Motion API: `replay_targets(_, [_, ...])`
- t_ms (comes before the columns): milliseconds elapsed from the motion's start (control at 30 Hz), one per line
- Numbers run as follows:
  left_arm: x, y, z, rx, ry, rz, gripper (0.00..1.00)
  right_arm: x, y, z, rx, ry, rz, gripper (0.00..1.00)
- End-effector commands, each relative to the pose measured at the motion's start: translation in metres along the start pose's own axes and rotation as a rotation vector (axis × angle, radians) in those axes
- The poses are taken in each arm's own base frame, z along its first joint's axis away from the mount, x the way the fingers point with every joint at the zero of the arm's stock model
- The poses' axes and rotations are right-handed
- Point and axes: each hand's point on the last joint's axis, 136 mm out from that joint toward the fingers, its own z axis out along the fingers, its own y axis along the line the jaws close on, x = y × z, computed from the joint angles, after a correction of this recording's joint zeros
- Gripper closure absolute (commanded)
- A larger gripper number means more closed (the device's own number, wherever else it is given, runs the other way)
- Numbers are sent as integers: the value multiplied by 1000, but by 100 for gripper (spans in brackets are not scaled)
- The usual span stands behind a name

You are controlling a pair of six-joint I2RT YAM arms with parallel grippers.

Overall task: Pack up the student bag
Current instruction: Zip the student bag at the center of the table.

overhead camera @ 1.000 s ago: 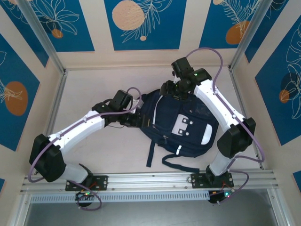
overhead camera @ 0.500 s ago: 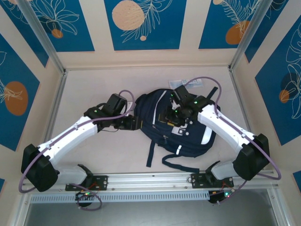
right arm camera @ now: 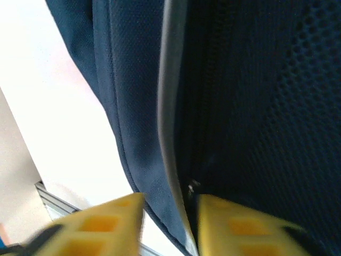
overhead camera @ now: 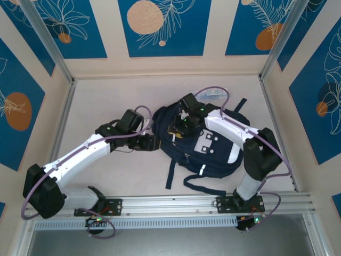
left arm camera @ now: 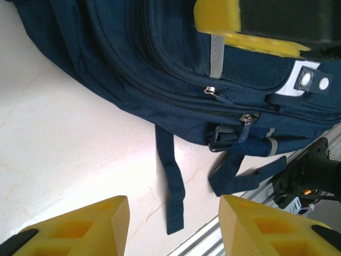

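Nearest me, at the frame rail (overhead camera: 176, 202) where the arm bases are bolted, two dark straps (overhead camera: 169, 176) trail off the student bag (overhead camera: 216, 160) across the table (overhead camera: 117, 106). The bag lies flat in the middle of the table, a little to the right, its front pockets and grey patches facing up. My left gripper (overhead camera: 153, 142) hovers well above the table just beside the bag's left edge. On its wrist camera the yellow fingers (left arm camera: 90, 224) are spread well apart, with only bare tabletop and a strap end in the gap, so it holds nothing. Farther in, my right gripper (overhead camera: 175, 129) is down on the bag's upper left part. Its wrist camera shows the fingers (right arm camera: 106, 218) drawn close together, with a grey seam of the bag running into the narrow gap. The picture is blurred, and I cannot tell whether they actually pinch the fabric. Beyond the bag, a small pale flat item (overhead camera: 213, 93) lies on the table, too small to make out.
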Motion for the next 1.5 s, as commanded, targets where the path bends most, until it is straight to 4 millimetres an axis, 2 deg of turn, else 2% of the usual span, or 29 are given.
replay_targets(0, [5, -12, 2, 47, 15, 59, 52, -7, 17, 0, -53, 18, 6, 94])
replay_targets(33, [7, -14, 6, 46, 25, 79, 51, -11, 18, -3, -49, 11, 6, 100])
replay_targets(233, [22, -30, 46, 3, 120, 251, 51, -39, 22, -36, -81, -43, 39, 100])
replay_targets(333, [19, -36, 63, -51, 71, 373, 48, -48, 19, -46, -106, -41, 68, 100])
replay_targets(400, [16, -45, 73, -19, 17, 456, 46, -51, 18, -49, -121, -27, 79, 100])
replay_targets(600, [2, -45, 86, -45, -35, 587, 45, -54, 24, -65, -175, 0, 78, 100])
replay_targets(800, [5, -38, 98, -57, -18, 736, 45, -53, 27, -83, -229, 2, 95, 100])
replay_targets(867, [7, -37, 101, -47, -14, 757, 47, -52, 27, -86, -244, 8, 104, 100])
replay_targets(1033, [22, -31, 114, -22, 17, 747, 66, -52, 21, -91, -256, 10, 127, 100])
replay_targets(1100, [29, -29, 120, -22, 19, 733, 68, -52, 19, -92, -262, 11, 138, 100])
replay_targets(1267, [38, -21, 131, -46, 10, 715, 66, -53, 18, -95, -272, 13, 149, 100])
replay_targets(1467, [38, -9, 144, -88, 10, 712, 51, -53, 19, -97, -289, 16, 161, 100])
